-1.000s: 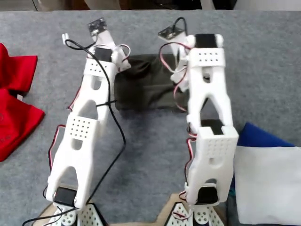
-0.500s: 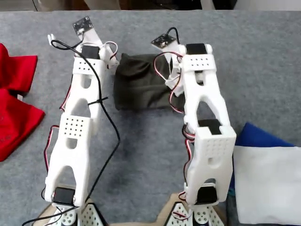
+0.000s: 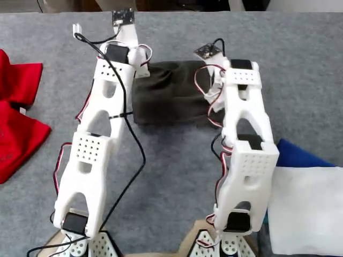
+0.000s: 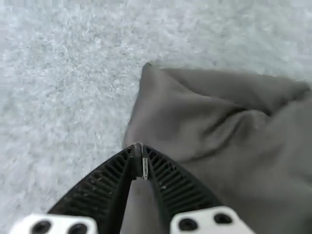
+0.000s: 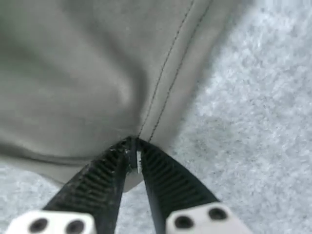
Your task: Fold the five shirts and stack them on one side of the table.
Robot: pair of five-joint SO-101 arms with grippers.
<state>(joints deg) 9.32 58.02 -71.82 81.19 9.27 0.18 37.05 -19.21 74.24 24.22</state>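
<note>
Toward the far middle of the grey table (image 3: pixel 177 176) a dark shirt (image 3: pixel 169 99) lies folded into a rough rectangle, flat between the two arms. The left arm (image 3: pixel 102 123) stretches out to the shirt's left edge and the right arm (image 3: pixel 244 134) to its right edge.

Seen from its own wrist, the left gripper (image 4: pixel 138 158) has its jaws pressed together, empty, above the dark cloth, close to a pointed corner that rests on the table. Creases run across the fabric. The right gripper (image 5: pixel 132 151) is likewise shut empty, its tips down at the cloth right where a line of double stitching meets the shirt's border, with bare table just beside it.

Over at the left edge of the table sit two crumpled red shirts (image 3: pixel 19 123), well apart from the arms. At the near right corner a white shirt (image 3: pixel 308 209) lies flat on top of a blue shirt (image 3: pixel 295 155), whose corner sticks out on the far side, just beside the right arm's base section.
</note>
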